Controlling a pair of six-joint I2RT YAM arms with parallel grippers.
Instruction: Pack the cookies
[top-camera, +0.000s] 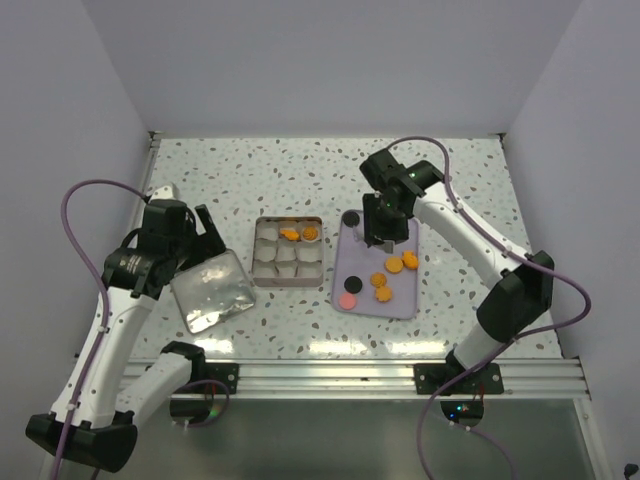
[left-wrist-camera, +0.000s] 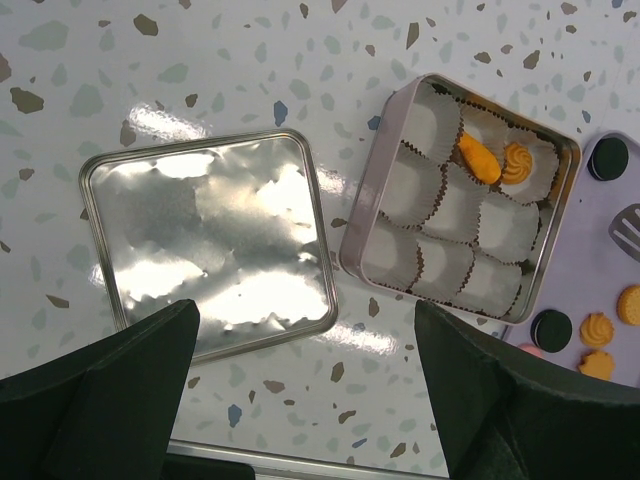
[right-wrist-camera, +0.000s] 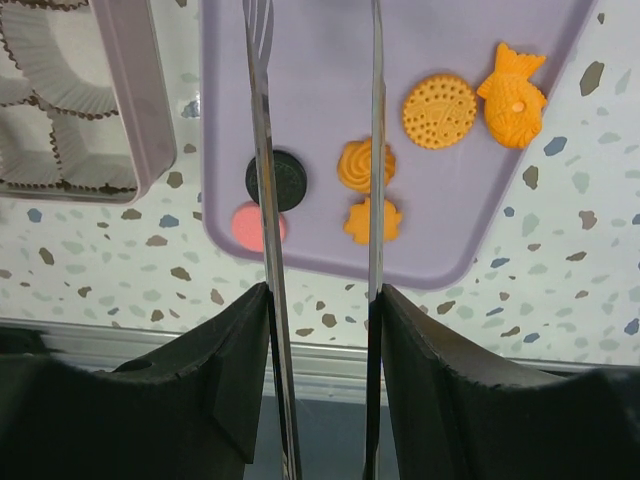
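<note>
Robotics lab test booth: plain white walls (top-camera: 330, 60), speckled tabletop (top-camera: 250, 170), aluminium mounting rail (top-camera: 330, 378).

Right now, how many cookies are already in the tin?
2 orange cookies: one in the tin's far-middle cup, one in its far-right cup. Other cups look empty.

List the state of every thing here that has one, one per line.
Tin: open, two cookies inside.
Lid: off, lying flat beside the tin.
Tray: holds the other seven cookies.
Tongs: held in the right gripper, arms apart.
Left gripper: open, empty.
</note>
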